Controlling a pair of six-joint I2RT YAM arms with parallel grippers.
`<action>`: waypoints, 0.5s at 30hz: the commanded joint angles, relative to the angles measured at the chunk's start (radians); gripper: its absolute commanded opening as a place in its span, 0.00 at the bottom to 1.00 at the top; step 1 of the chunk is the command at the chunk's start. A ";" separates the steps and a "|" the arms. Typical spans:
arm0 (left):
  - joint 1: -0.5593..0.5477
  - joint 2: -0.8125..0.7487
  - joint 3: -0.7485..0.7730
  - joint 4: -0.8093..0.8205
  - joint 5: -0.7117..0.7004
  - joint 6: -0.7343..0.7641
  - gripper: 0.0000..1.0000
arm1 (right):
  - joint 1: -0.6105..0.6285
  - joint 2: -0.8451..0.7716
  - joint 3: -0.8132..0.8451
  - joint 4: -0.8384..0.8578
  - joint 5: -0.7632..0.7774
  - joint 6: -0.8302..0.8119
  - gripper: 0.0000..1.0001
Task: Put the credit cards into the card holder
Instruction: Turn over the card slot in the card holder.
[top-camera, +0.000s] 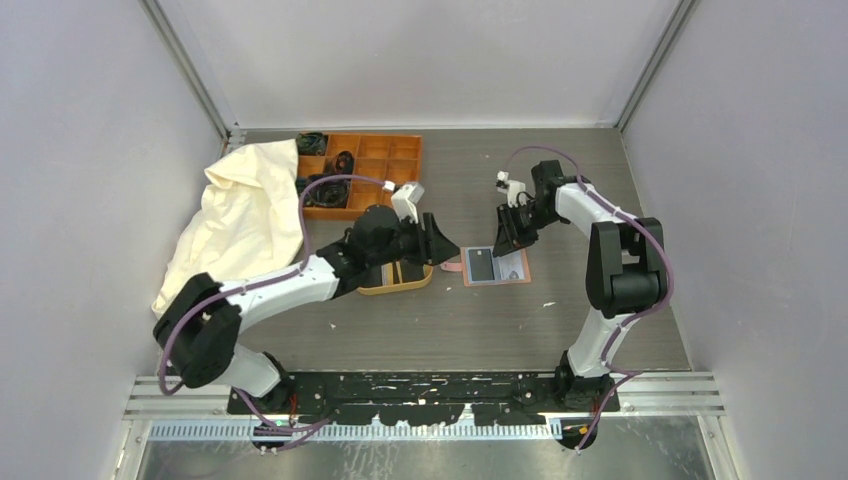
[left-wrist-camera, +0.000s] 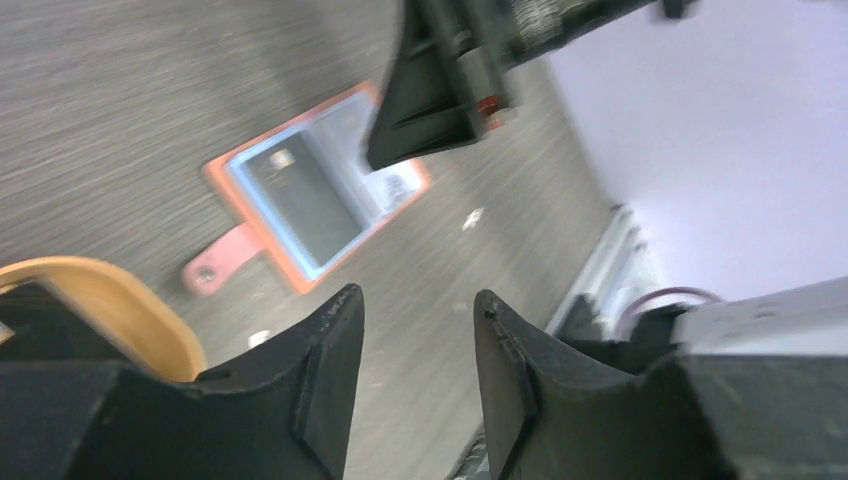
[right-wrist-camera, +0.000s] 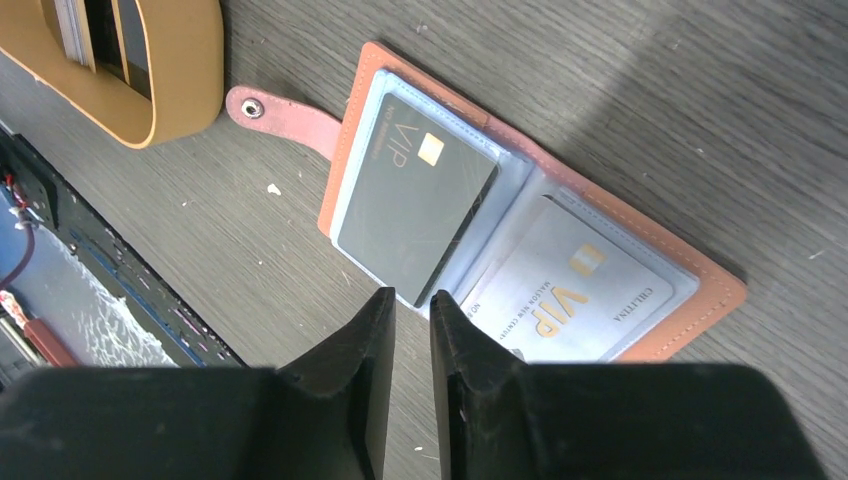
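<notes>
1. A grey wood-grain table (top-camera: 420, 330) carries the whole scene, with both arms reaching in from its near edge.
2. A cream cloth (top-camera: 240, 215) lies heaped at the far left, one fold draped over the corner of an orange compartment box (top-camera: 385, 160).
3. The left gripper (left-wrist-camera: 415, 300) hangs above the table with its fingers apart and a clear gap between them. It holds nothing and touches nothing.
4. The right gripper (right-wrist-camera: 412, 295) points down at the table, its fingers drawn close with only a narrow slit left. Nothing shows inside the slit.
5. An oval wooden tray (top-camera: 400, 280) sits below the left gripper. The right wrist view shows what look like cards stood on edge inside it.
6. The holder (right-wrist-camera: 700, 290) lies open and flat just right of the tray, between the two grippers. The left gripper is off to its left, and the right gripper is directly above its far edge.
7. A black card (right-wrist-camera: 415, 210) rests slightly askew on the holder's left half. Its far corner lies just off the right gripper's tips, and whether they touch cannot be told.
8. A pale card (right-wrist-camera: 575, 295) sits tucked into the right half, beside the right gripper's fingers.
9. The holder's snap tab (right-wrist-camera: 275, 112) lies flat, pointing toward the tray without reaching it.
</notes>
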 joint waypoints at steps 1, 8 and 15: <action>-0.071 -0.155 0.207 -0.193 -0.062 -0.183 0.46 | 0.000 -0.054 0.041 -0.017 0.012 -0.020 0.25; -0.242 -0.214 0.571 -0.642 -0.431 -0.240 0.53 | -0.001 -0.072 0.037 -0.012 0.013 -0.019 0.25; -0.269 -0.246 0.657 -0.644 -0.406 -0.226 0.53 | 0.000 0.000 0.053 -0.029 0.027 -0.028 0.25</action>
